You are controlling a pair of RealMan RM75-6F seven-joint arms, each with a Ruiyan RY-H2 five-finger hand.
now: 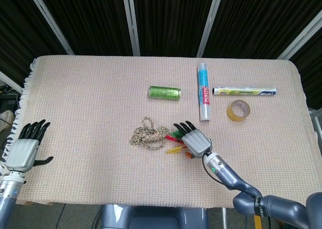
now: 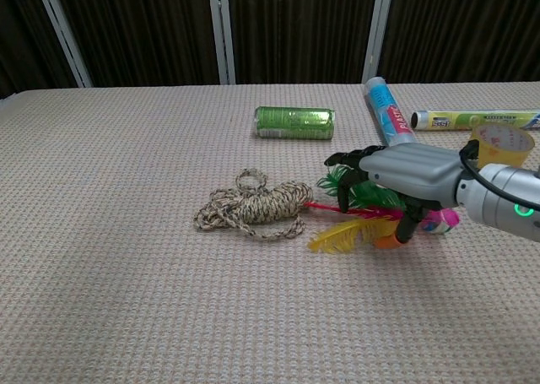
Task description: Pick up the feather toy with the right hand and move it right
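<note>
- Left hand (image 1: 22,153) sits at the near left corner of the table (image 1: 90,88), well away from the feather toy (image 2: 350,232), fingers apart, holding nothing. Only the head view shows it.
- Right hand (image 2: 396,177) is directly over the feather toy, palm down, fingers arched over the feathers with the thumb dipping to the pink end; we cannot tell if the grip is made, nothing looks lifted.
- Feather toy lies flat, long axis roughly left-right: pink end under the hand, yellow and green feathers fanning toward the rope coil (image 2: 253,207), red quill tip touching or just short of it.
- We judge the right hand the one for this pick; closing down on the quill bundle comes first.
- Right of the toy, bare cloth runs toward the table's right edge: open room for the move.
- Beyond the toy on that side: tape roll (image 1: 238,110), plastic-wrap roll (image 1: 203,92), yellow tube (image 1: 244,91); the green can (image 1: 164,92) beyond the coil.
</note>
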